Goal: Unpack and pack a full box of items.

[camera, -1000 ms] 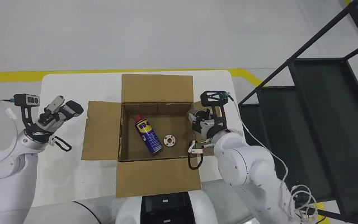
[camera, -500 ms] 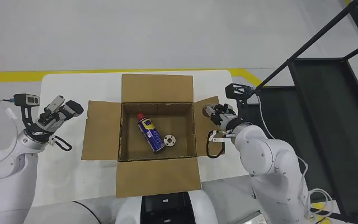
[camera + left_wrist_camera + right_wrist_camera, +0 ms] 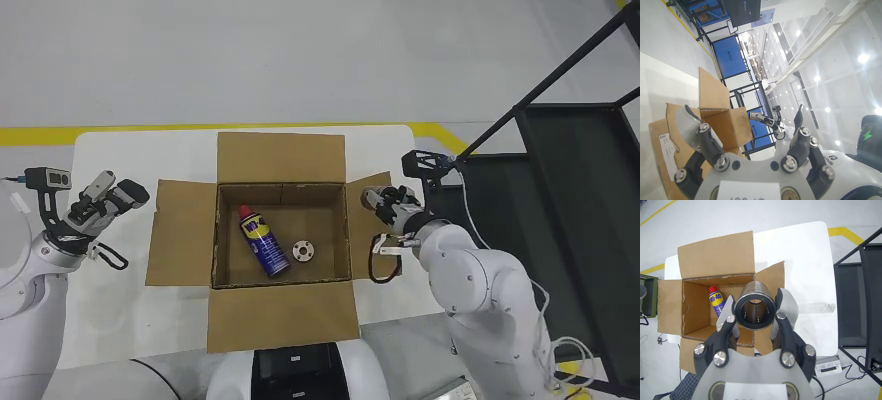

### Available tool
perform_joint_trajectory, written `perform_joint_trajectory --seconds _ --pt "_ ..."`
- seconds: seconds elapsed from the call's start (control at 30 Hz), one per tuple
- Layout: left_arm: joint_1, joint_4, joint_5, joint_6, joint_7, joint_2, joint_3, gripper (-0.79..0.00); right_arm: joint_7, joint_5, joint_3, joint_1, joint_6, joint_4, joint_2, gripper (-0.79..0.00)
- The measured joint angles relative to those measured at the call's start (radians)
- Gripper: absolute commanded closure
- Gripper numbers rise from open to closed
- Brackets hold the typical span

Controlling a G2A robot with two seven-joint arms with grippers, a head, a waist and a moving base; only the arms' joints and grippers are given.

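An open cardboard box (image 3: 215, 235) stands in the middle of the white table (image 3: 120, 300), flaps spread outward. Inside lie a blue and yellow spray can (image 3: 262, 240) with a red cap and a small metal ring (image 3: 303, 249). My right gripper (image 3: 386, 206) hangs over the box's right flap, shut on a steel cylinder (image 3: 755, 308) with a hollow bore. The right wrist view has the spray can (image 3: 716, 302) below, against the box's inner wall (image 3: 696, 306). My left gripper (image 3: 105, 195) is raised at the table's left end, open and holding nothing (image 3: 742, 109).
A black metal stair frame (image 3: 540, 150) stands close to the table's right end. Bare table top (image 3: 810, 279) lies to the right of the box. A white power brick (image 3: 827, 366) and cables lie on the floor near the front right corner.
My right gripper, holding the steel cylinder, has moved from the box's right inner edge outward to above the right flap. The left arm has stayed still.
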Motion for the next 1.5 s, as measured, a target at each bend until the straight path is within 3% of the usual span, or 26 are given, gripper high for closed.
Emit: perform_joint_trajectory --seconds 0.3,0.47,0.73,1.17,1.5 --pt "0.0 0.0 0.0 0.0 0.0 0.0 0.0 -0.785 0.036 0.138 0.263 0.022 0.014 0.006 0.009 0.0" --pt "0.0 0.0 0.0 0.0 0.0 0.0 0.0 -0.785 0.03 0.168 0.349 0.048 0.004 0.121 0.015 0.0" --pt "0.0 0.0 0.0 0.0 0.0 0.0 0.0 -0.785 -0.034 0.099 0.301 0.086 -0.062 0.347 0.022 0.0" --pt "0.0 0.0 0.0 0.0 0.0 0.0 0.0 -0.785 -0.204 -0.048 0.201 0.173 -0.075 0.688 0.022 0.0" --pt "0.0 0.0 0.0 0.0 0.0 0.0 0.0 -0.785 -0.22 -0.049 0.191 0.197 -0.072 0.741 0.02 0.0"
